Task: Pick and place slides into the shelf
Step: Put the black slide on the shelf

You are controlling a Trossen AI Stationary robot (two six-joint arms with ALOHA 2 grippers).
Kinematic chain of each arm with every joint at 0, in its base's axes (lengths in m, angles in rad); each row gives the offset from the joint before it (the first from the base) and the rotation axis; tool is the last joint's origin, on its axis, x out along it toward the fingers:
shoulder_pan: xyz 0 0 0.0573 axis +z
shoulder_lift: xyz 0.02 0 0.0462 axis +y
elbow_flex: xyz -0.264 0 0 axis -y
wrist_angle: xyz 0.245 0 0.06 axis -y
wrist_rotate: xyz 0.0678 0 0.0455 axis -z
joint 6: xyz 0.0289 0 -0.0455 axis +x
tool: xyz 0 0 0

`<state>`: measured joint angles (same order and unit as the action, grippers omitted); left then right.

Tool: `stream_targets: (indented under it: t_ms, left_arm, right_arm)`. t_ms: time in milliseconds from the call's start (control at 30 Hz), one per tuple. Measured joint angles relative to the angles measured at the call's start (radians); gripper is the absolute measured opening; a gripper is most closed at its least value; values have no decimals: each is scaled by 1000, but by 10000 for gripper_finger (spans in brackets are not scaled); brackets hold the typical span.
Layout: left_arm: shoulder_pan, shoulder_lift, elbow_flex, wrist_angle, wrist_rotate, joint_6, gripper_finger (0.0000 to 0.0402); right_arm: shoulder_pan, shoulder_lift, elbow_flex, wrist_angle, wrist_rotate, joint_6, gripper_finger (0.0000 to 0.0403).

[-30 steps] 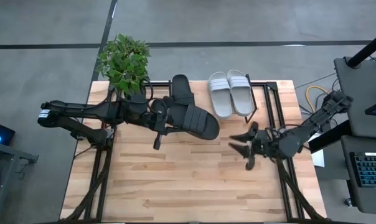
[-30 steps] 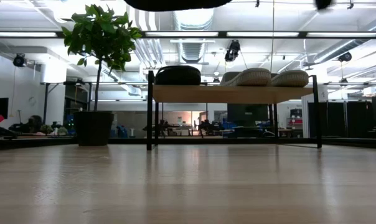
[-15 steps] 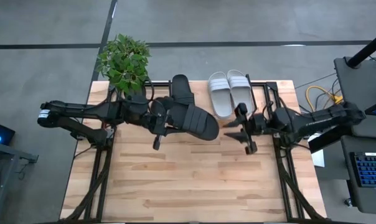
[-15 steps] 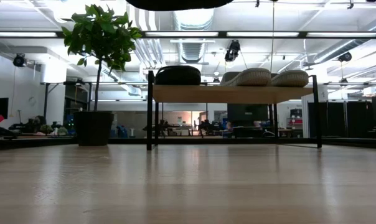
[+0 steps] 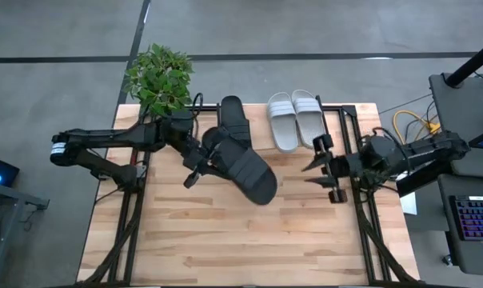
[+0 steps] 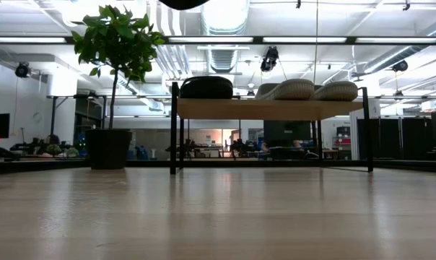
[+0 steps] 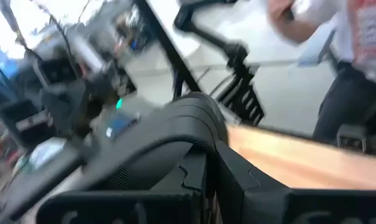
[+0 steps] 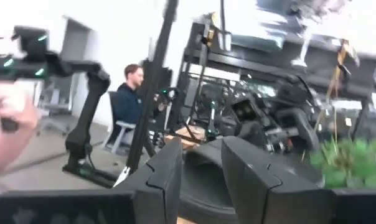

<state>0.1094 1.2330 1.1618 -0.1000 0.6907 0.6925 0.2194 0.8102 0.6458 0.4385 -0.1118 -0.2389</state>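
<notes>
My left gripper (image 5: 203,158) is shut on one black slide (image 5: 249,170) above the table's middle, just near of the shelf (image 6: 232,109); that slide's underside shows at the low view's top edge (image 6: 183,3). On the shelf rest the other black slide (image 5: 232,118) (image 6: 206,87) and the two light grey-white slides (image 5: 283,122) (image 5: 308,117) (image 6: 294,89), soles down, side by side. My right gripper (image 5: 312,172) (image 8: 200,180) hovers open by the shelf's right end, fingers pointing toward the held slide. My left gripper pinches the black slide at its near-left side edge, between the two fingers (image 7: 238,183). The fingers come about level from the left and lie along the slide. The slide is lifted clear and slants toward the near-right.
A potted plant (image 5: 160,80) (image 6: 107,148) stands at the table's far left corner beside the shelf's left end. On the shelf a gap (image 5: 256,120) lies between the black slide and the light pair. People sit in the room beyond the table (image 8: 133,93).
My left gripper has turned and drawn slightly toward the near-left; the held black slide swung about, its free end moving from pointing right toward the near-right. My right gripper moved from the table's right-middle toward the far edge, then backed a little to the right, staying open.
</notes>
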Motion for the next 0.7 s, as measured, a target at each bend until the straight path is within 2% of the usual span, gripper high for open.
stream_targets:
  t_ms: [67, 100, 300, 433, 567, 700]
  left_arm:
    - [12, 10, 0, 32, 28, -4, 0]
    - [18, 11, 0, 25, 27, -4, 0]
    - [33, 42, -3, 60, 33, -34, 0]
    - [45, 65, 5, 75, 39, -51, 0]
    - [54, 75, 5, 79, 35, -59, 0]
    - [54, 74, 4, 88, 44, -66, 0]
  right_arm:
    - [45, -9, 14, -46, 34, -97, 106]
    - [73, -9, 24, -75, 86, -146, 109]
    - [291, 44, 104, -255, 625, -393, 134]
    - [411, 116, 148, -266, 868, -529, 150]
    - [488, 167, 191, -292, 1005, -600, 157]
    - [508, 209, 236, -377, 979, -566, 151]
